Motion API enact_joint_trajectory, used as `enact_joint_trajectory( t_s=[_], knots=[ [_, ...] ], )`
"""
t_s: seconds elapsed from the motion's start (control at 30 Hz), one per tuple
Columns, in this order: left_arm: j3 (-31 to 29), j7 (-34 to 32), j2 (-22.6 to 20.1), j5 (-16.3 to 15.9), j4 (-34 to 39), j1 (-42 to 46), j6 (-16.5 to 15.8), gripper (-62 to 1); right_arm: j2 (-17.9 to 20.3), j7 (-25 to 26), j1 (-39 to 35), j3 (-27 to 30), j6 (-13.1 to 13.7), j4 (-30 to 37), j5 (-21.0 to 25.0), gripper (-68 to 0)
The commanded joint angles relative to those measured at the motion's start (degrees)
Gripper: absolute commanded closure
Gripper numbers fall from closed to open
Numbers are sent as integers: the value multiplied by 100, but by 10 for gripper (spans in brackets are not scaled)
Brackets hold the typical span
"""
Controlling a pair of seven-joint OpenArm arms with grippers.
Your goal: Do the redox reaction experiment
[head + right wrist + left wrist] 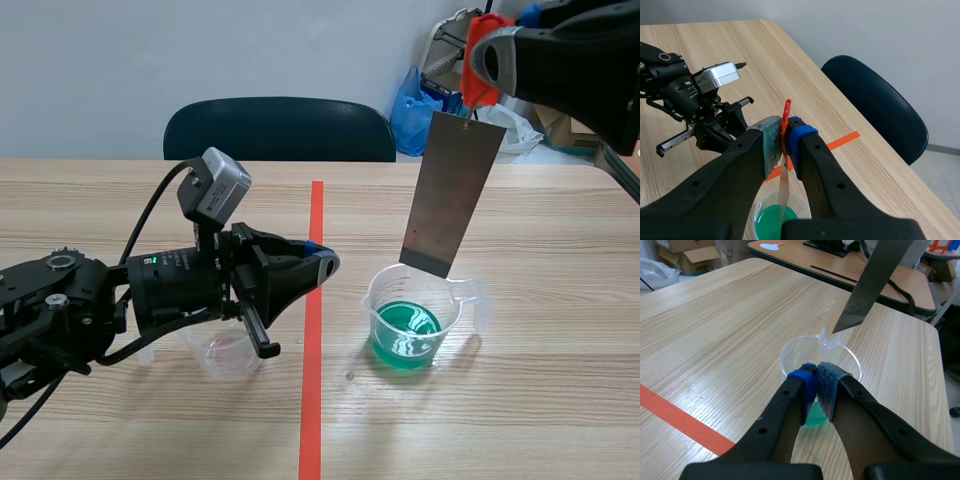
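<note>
- Noted the metal plate [452,195] [875,280] hanging tilted above the desk [100,200], suspended from an orange-red clip [472,80] [786,112] at its upper end.
- Found its lower corner just over the far rim of the beaker [450,300] [790,347], clear of the green liquid [405,335] [767,220]; could not tell whether it touched the rim.
- Located the beaker upright on the desk, just right of the orange tape line [314,330], nearer the near edge than the far edge.
- Recorded the green liquid filling only the lower part of the beaker.
- Confirmed the right gripper [485,60] [783,145] raised over the beaker, fingers clamped on the orange-red clip, with the plate hanging below edge-on in the right wrist view.
- Confirmed the left gripper [325,262] [817,385] held level above the tape line, pads pressed together on nothing, pointing at the beaker and apart from it.
- Located an empty clear cup [232,352] on the desk under the left arm, left of the tape line, toward the near edge.
- Noted a dark chair [280,128] [880,110] behind the far edge, at the end of the tape line.
- Noted a blue bag [412,105] beyond the far edge, right of the chair.
</note>
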Motion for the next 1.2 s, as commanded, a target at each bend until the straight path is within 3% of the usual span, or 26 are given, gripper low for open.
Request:
enact_joint_trajectory(
  t_s=[0.0, 0.6, 1.17],
  knots=[
    [-33, -79, 28, -81, 142, -83, -26, -19, 59, 87, 66, 66, -22, 79, 98, -6],
    [-35, -52, 31, -273, 144, -92, -127, -19, 59, 131, 66, 66, -22, 79, 101, -6],
    [-35, 90, 396, -227, 144, -109, -177, -19, 59, 129, 66, 66, -20, 79, 101, -6]
  ],
)
